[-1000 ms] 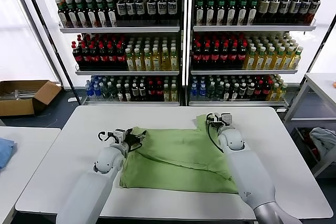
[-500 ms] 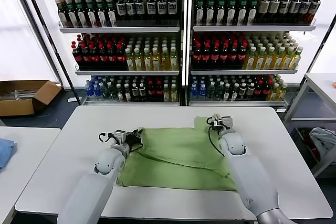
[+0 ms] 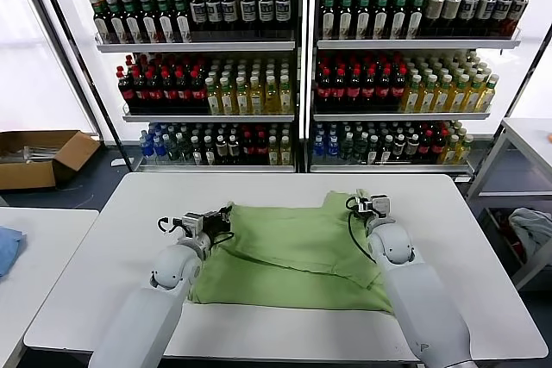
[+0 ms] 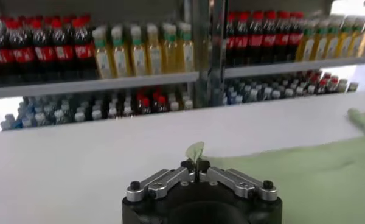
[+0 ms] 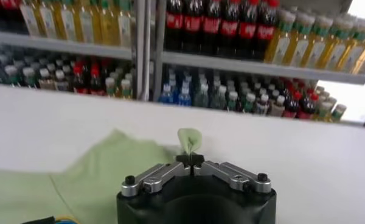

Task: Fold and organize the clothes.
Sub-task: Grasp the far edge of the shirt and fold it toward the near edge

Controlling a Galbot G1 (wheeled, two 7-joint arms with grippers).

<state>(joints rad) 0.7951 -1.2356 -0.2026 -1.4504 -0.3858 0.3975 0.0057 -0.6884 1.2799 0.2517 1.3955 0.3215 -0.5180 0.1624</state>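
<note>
A light green shirt [image 3: 293,252] lies spread across the white desk [image 3: 103,247], plain side up, with soft folds running across its middle. From the head view both arms reach over it: the left gripper [image 3: 222,215] sits at the shirt's far corner on the robot's left, and the right gripper [image 3: 371,205] at the far edge on the robot's right, next to a flap of cloth that stands up a little from the desk.

From up there, how the grippers stand is hard to read. The wrist cameras settle it. On the left wrist view, the left gripper [image 4: 195,164] is clenched, its tips pressed together with a small tuft of green cloth poking up between them, the rest of the shirt [image 4: 310,176] trailing away to one side over the desk [image 4: 79,164]. The right wrist view shows the same for the right gripper [image 5: 190,159]: tips pinched on a small curl of the shirt [image 5: 97,164], which lies loose on the desk [image 5: 304,164] behind it.

Beyond the desk stand shelves of bottles [image 3: 259,75]. A cardboard box [image 3: 39,157] sits on the floor to the robot's left.
</note>
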